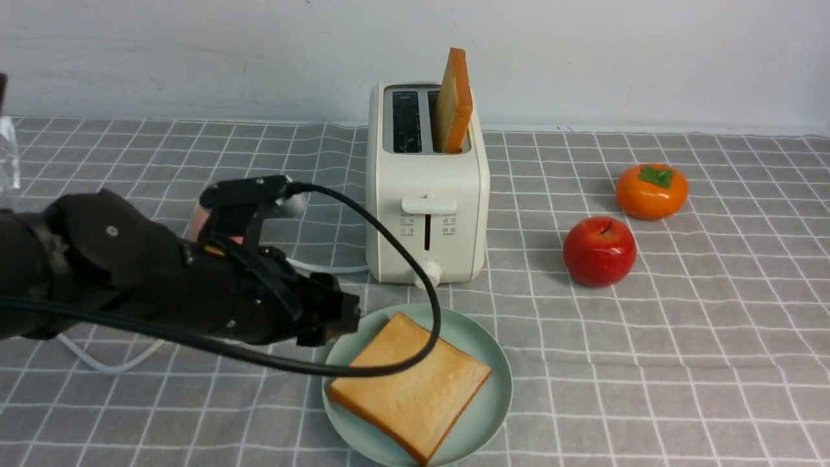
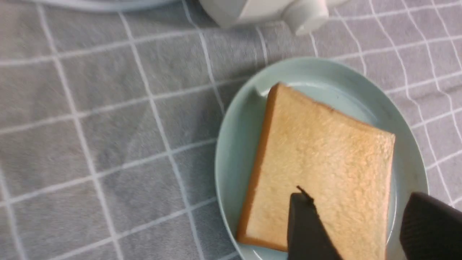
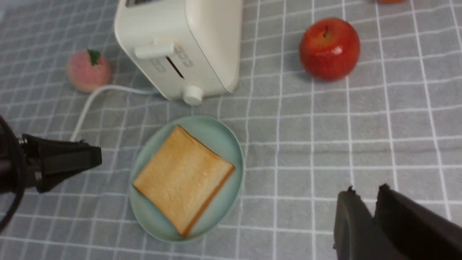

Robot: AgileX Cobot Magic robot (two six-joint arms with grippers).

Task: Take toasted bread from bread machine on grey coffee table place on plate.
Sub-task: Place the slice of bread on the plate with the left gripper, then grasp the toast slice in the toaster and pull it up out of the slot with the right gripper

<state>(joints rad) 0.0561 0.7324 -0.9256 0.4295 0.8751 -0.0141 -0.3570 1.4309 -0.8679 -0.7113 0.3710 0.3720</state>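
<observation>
1. The left arm (image 1: 117, 266) reaches in from the left; its black cable (image 1: 436, 305) loops in front of the plate in the front view. Behind it, a pink peach (image 3: 88, 72) with a green leaf sits near the toaster's white cord (image 3: 97, 92).
2. The left gripper (image 2: 361, 207) is wide, its fingers well apart and empty, near the plate's left side in the front view.
3. One toasted slice (image 1: 415, 383) lies flat on the pale green plate (image 1: 493, 395), in front of the toaster. Being square, it shows no clear long axis. It is turned like a diamond: one corner points toward the toaster, the opposite one toward the robot's side.
4. The other toasted slice (image 1: 454, 104) stands on edge in the right slot of the white toaster (image 1: 425, 181), rising well above it. Its broad faces look left and right, a crust edge faces the camera, and its top leans slightly right.
5. A red apple (image 1: 600, 251) sits right of the toaster, an orange persimmon (image 1: 651, 192) behind and right of it.
6. The right gripper (image 3: 367, 191) is narrow, fingers close together and empty; I cannot tell whether they touch.
7. Beneath, grey cloth with white grid lines covers the table (image 1: 648, 389), slightly rippled; a plain pale wall (image 1: 194, 58) rises behind.
</observation>
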